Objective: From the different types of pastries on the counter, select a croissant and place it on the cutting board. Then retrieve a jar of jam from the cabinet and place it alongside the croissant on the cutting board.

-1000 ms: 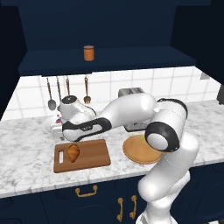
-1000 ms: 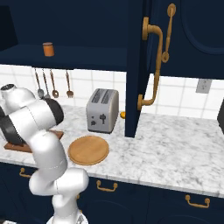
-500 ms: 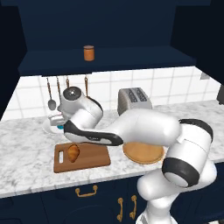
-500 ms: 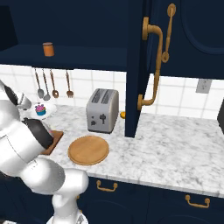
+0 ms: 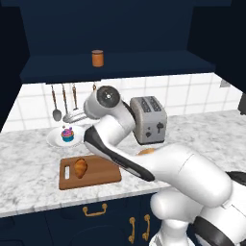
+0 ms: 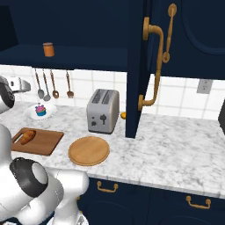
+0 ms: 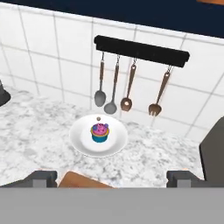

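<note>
- The arm point(image 5: 144, 158) stretched from the lower right across the counter point(image 5: 29, 168) and bent upward, so its white round wrist stood above the cutting board point(image 5: 96, 174).
- The gripper point(image 7: 111, 177) looked over the far edge of the cutting board toward the tiled wall; its two fingertips point(image 7: 41, 177) stood spread wide apart and nothing was between them.
- The croissant point(image 5: 80, 167) lay on the cutting board, near the end with the slot handle.
- The cupcake point(image 7: 100, 132) sat on a white plate point(image 7: 83, 144) behind the cutting board, under a rail with hanging utensils point(image 7: 127, 87).
- The jar of jam point(image 5: 97, 58) stood upright on the shelf of the cabinet point(image 5: 144, 65), high above the cutting board.
- A toaster point(image 6: 103, 110) stood right of the cutting board, and a round wooden plate point(image 6: 89, 150) lay in front of it.
- In the left base view the arm covered most of the round plate; just a small orange piece showed.
- In the hand view just a corner of the cutting board showed at the bottom edge.
- In the right base view the open cabinet door point(image 6: 176, 66) hid the wall behind it.
</note>
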Available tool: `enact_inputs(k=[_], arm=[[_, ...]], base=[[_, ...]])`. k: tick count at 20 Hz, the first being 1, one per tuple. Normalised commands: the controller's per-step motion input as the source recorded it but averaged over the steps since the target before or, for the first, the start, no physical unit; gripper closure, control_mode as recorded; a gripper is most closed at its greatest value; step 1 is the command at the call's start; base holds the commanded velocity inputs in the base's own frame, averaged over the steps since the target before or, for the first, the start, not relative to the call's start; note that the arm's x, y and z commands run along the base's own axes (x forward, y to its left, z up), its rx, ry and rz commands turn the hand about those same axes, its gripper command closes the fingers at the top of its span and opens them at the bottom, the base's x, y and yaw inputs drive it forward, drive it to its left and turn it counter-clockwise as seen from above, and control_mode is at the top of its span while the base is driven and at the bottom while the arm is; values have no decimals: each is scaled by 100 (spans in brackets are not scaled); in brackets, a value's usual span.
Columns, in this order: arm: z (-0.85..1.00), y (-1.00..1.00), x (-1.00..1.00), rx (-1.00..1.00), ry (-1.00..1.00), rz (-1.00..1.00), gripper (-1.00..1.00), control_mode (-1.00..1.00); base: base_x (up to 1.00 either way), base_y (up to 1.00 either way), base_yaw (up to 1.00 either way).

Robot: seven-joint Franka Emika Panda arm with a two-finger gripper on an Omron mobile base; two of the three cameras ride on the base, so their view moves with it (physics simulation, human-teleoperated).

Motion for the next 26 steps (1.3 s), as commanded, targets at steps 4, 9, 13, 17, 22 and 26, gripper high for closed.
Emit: enact_inputs(k=[4,9,13,17,22,26], arm=[[100,-59,-26,-3,-29,20,-100,-100],[100,-59,-23,-4,-26,14,-100,-100],[78,-17,0,-1,-4,0,-100,-100],[33,1,23,-1,-12,-6,-100,-100],[62,-5,9,-3,0,-19,-100,-100],[9,0,-1,0,-5,-8,-100,-100]], base=[[0,0,0],[0,0,0],[0,0,0],[0,0,0],[0,0,0],[0,0,0]])
